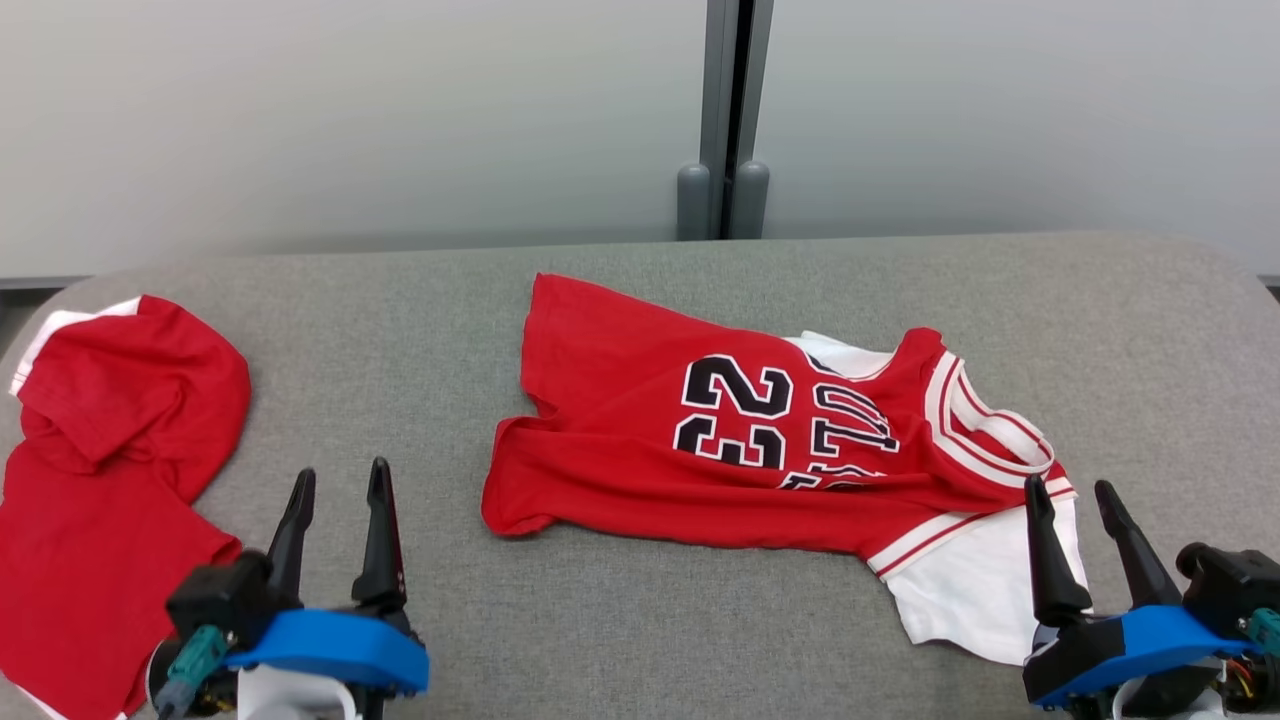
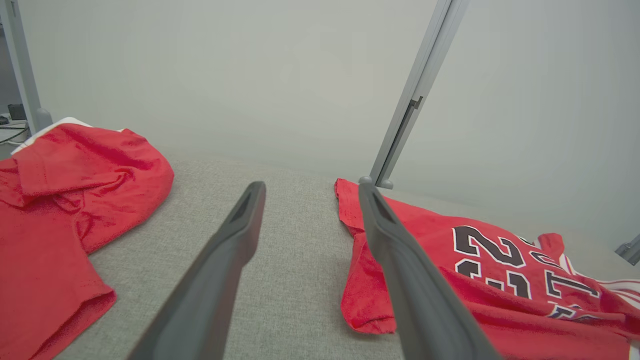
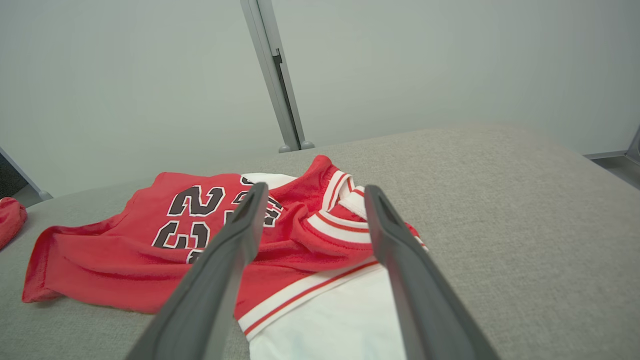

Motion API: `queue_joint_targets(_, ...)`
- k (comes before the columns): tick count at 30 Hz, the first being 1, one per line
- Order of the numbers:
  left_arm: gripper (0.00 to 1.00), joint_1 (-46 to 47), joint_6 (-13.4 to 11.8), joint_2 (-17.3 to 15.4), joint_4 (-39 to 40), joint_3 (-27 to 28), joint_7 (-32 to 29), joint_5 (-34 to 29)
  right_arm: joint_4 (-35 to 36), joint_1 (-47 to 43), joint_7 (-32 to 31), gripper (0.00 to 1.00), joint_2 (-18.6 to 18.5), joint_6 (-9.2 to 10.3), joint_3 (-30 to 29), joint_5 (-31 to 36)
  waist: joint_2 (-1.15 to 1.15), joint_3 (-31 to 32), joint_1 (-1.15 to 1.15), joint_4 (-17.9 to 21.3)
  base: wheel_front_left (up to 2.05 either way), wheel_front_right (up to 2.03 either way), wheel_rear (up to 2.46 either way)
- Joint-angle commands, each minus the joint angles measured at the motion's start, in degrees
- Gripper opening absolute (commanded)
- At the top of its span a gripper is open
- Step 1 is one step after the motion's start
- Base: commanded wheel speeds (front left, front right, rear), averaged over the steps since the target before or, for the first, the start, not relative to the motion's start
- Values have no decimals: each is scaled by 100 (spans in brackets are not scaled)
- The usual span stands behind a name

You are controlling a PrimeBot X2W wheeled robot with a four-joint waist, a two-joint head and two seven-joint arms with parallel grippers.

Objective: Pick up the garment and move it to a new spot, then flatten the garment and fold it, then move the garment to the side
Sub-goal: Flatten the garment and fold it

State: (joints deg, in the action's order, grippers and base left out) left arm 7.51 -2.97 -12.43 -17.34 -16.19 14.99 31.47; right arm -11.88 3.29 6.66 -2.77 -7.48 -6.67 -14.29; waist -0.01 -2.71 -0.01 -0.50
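Dark fingers first: left gripper [image 1: 340,490] at the lower left of the head view, spread wide, nothing between the tips, parked over bare grey table [image 1: 400,300]. Same deal at the lower right: right gripper [image 1: 1070,500] gaping too, clamped on nothing, hanging just over the white panel [image 1: 980,590] of the jersey [image 1: 720,430].

Moving outward: red jersey with the big 23 across the centre and right of the frame, lying sideways, hem toward the left, striped neckline [image 1: 985,430] toward the right. Rumpled along the lower edge, bunched up around the neck, white part poking out underneath. Further left, hugging the frame edge, a second red garment [image 1: 110,450], well apart from the jersey.

Looks to me like flattening time, not folding yet. Tips for doing it right:

- Go low and pinch the curled hem corner [image 1: 500,515] with the left, the white bottom edge with the right.
- Try to catch every layer at each pinch, otherwise probably more bunching.
- Pull the two ends apart gently, keeping the cloth skimming the table.
- Then smooth out that neck lump.
- Leave the heap on the left alone.
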Motion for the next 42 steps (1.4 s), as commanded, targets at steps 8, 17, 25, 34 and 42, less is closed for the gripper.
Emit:
queue_joint_targets(8,100,-602,12,-101,167,178,26,-458,-64,-318,-156,100,-22,-3,-63,164,1,310,1,-12,0,0,0)
queue_joint_targets(17,100,-749,79,-108,8,83,0,-434,99,-505,-347,100,-21,-3,-148,194,1,424,1,-15,0,0,0)
queue_joint_targets(25,100,-779,26,-111,-83,74,6,-412,114,-481,-358,100,-22,-3,-131,141,1,464,1,3,0,0,0)
queue_joint_targets(34,100,-718,-1,-195,-105,-48,-85,-506,75,-477,-306,100,-22,-3,-68,138,1,449,1,57,0,0,0)
queue_joint_targets(42,100,-413,131,-5,-417,-457,-481,-597,-174,-317,-953,100,-22,-3,-421,325,1,300,1,164,0,0,0)
